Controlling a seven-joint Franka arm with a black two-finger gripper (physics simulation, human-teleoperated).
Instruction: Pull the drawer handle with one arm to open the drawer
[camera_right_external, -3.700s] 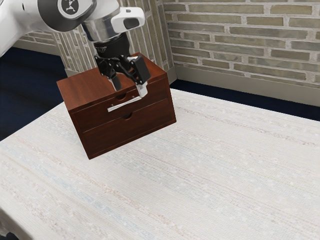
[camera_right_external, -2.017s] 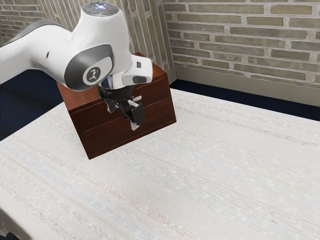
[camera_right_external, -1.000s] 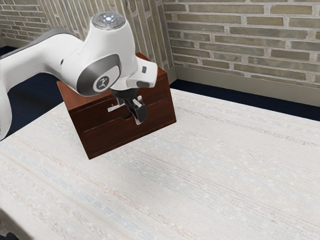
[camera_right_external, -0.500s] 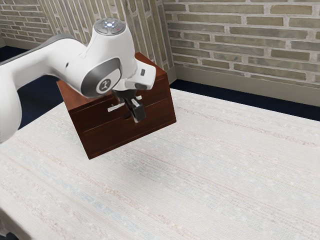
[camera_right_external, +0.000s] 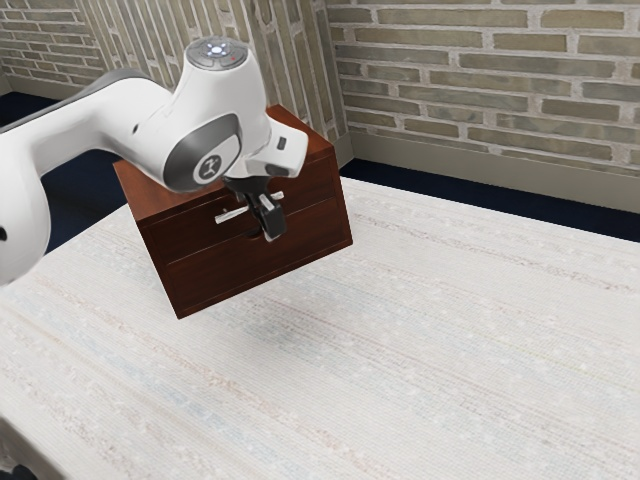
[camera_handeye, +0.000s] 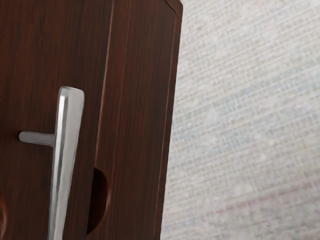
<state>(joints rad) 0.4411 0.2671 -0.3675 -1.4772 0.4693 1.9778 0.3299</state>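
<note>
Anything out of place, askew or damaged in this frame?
Nothing is spilled or damaged. The wooden cabinet sits turned at an angle to the edges of the table. Both of its drawers look shut, and the end effector is at the silver handle.

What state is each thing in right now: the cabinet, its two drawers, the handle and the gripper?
Cabinet: upright on the table.
Upper drawer: shut, its front flush with the cabinet, not yet pulled out.
Lower drawer: shut.
Handle: fixed on the upper drawer's front, standing off it on its post.
Gripper: at the upper drawer's front, close by the handle; grip cannot be told.
</note>
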